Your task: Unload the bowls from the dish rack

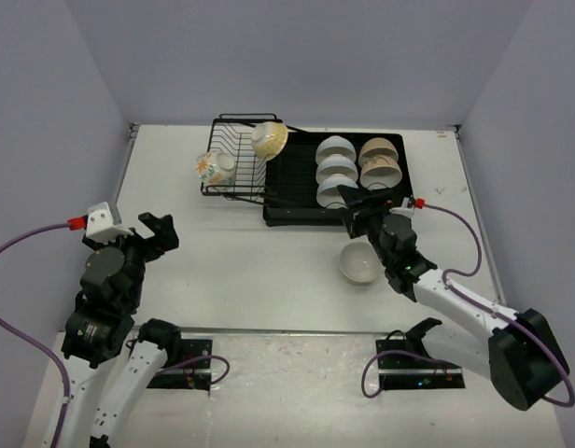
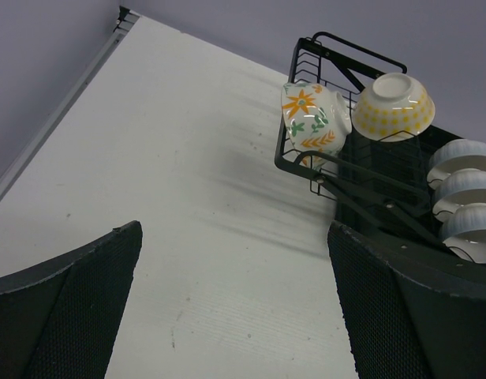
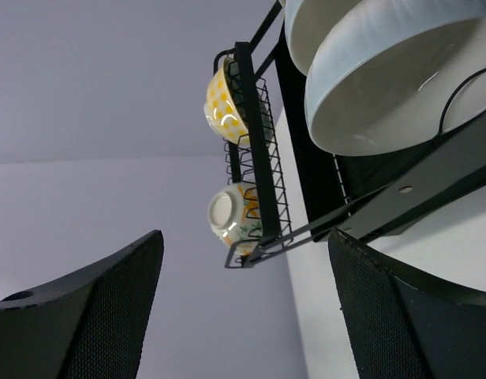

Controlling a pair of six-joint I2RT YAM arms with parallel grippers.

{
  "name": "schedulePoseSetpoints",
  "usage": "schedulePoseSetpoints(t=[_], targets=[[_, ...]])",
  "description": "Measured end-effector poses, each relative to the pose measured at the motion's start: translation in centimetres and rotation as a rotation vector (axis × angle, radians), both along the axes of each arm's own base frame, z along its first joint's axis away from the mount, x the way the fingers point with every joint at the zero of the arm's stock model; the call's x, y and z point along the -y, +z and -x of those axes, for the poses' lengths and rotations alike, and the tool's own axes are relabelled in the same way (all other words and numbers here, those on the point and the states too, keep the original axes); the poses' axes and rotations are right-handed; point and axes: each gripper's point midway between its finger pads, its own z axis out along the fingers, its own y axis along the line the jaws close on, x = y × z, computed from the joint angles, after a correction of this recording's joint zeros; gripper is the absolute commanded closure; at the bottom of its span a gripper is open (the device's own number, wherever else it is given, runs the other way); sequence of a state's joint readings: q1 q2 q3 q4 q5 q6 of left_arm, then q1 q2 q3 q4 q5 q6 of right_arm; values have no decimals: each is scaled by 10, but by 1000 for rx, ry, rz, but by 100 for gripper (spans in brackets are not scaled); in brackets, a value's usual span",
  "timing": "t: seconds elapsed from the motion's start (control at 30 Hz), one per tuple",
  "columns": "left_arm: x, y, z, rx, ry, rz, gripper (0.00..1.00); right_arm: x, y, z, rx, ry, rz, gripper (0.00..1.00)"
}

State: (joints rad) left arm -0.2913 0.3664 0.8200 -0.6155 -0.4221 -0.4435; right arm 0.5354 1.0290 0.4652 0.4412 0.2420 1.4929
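Note:
The dish rack is a black wire basket [image 1: 233,168] joined to a black tray [image 1: 407,177]. In the basket lean a yellow patterned bowl [image 1: 270,140] [image 2: 393,106] [image 3: 218,99] and a flowered bowl [image 1: 213,168] [image 2: 312,118] [image 3: 235,215]. Three white bowls [image 1: 335,168] [image 2: 464,189] [image 3: 385,87] stand on edge in the tray, with cream bowls [image 1: 379,161] beside them. A pale bowl [image 1: 359,264] sits upright on the table in front of the tray. My right gripper [image 1: 365,207] [image 3: 244,237] hangs open and empty at the tray's front edge. My left gripper [image 1: 160,231] [image 2: 235,230] is open over bare table.
The white table [image 1: 250,280] is walled at the back and both sides. The right arm's forearm [image 1: 455,299] stretches from the near right toward the tray, just right of the pale bowl. Purple cables [image 1: 26,243] loop from both wrists.

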Motion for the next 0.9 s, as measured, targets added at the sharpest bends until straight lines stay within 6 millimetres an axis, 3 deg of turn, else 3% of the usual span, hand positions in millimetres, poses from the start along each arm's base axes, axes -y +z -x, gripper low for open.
schedulePoseSetpoints(t=[0.3,0.5,0.9], targets=[[0,1,1,6,0,1,0,-4,-11,-22,-37,-66,-145,25],[-1,3,3,18,0,5,0,5,-13,-31,-33,-135,-155,40],[-1,6,6,31,-5,9,0,2,-29,-56,-67,-188,-115,45]])
